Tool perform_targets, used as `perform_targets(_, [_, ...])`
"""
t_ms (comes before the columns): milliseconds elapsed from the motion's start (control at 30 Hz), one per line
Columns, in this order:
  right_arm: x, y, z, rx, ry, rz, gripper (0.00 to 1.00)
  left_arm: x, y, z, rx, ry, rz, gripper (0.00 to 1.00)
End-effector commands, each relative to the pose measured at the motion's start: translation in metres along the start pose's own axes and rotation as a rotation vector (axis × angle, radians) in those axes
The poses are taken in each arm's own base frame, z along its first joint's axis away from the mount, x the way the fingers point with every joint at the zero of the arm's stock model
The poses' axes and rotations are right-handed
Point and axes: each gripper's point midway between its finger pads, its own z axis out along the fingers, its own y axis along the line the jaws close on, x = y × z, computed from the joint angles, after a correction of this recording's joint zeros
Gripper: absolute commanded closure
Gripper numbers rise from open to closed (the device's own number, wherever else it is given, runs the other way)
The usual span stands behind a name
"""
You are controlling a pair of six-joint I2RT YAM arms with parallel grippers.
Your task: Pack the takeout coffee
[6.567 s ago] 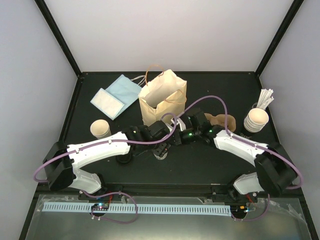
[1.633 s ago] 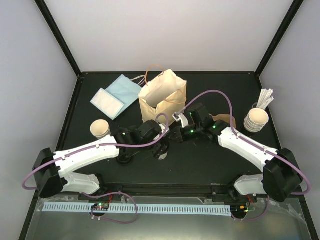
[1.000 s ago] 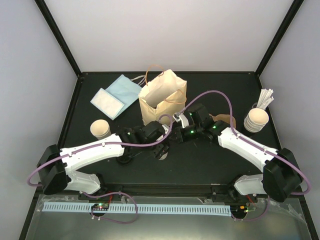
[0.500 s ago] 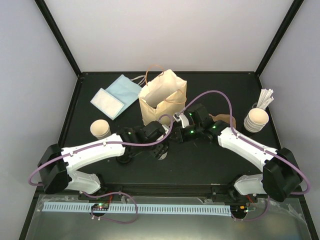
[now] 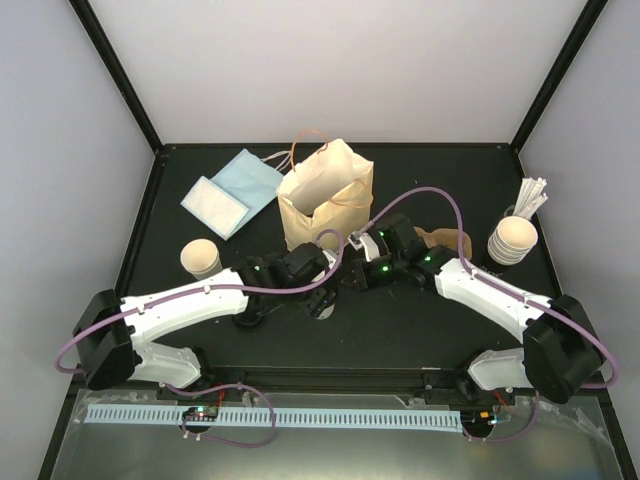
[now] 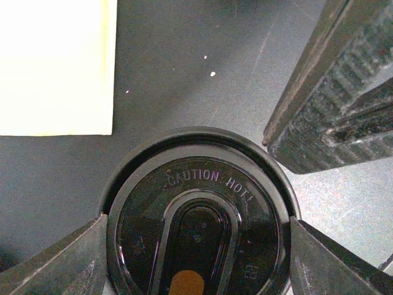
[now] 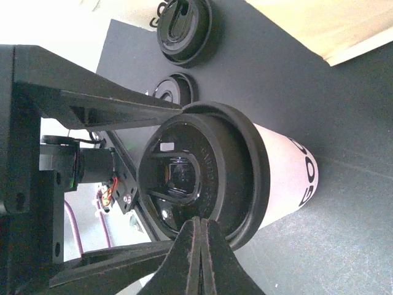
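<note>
The takeout coffee (image 7: 288, 178) is a white paper cup with dark lettering, standing mid-table under a black "CAUTION HOT" lid (image 6: 196, 233). From above it is mostly hidden beneath my left gripper (image 5: 322, 300). That left gripper (image 6: 196, 224) comes down over it, one finger against each side of the lid's rim. My right gripper (image 7: 199, 221) is shut, with its tips pressed on the lid's edge. Its ribbed finger (image 6: 331, 98) meets the rim at the upper right of the left wrist view. In the top view the right gripper (image 5: 350, 283) sits just right of the cup.
An open paper bag (image 5: 325, 195) stands just behind the cup. Two spare black lids (image 7: 184, 24) (image 7: 175, 89) lie beside it. A single beige cup (image 5: 200, 257) stands at the left. Blue napkins (image 5: 232, 188), a brown carrier (image 5: 440, 240) and stacked cups with sticks (image 5: 512, 238) lie further out.
The left jaws have kept the same opening round the lid. The right gripper has shifted a little to the right. The cup has not moved.
</note>
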Motion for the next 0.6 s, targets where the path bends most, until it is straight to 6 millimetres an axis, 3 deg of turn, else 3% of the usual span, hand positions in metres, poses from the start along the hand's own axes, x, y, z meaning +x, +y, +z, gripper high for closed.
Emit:
perform_targets(0, [0.004, 0.005, 0.003, -0.059, 0.015, -0.014, 0.99, 0.017, -0.004, 0.006, 0.040, 0.047, 0.004, 0.26])
perform_targets(200, [0.007, 0.021, 0.010, -0.186, 0.060, -0.013, 0.99, 0.020, -0.009, 0.010, 0.064, 0.064, 0.011, 0.27])
perform_targets(567, [0.005, 0.030, 0.026, -0.317, 0.118, 0.020, 0.99, 0.022, -0.013, 0.014, 0.084, 0.082, 0.011, 0.27])
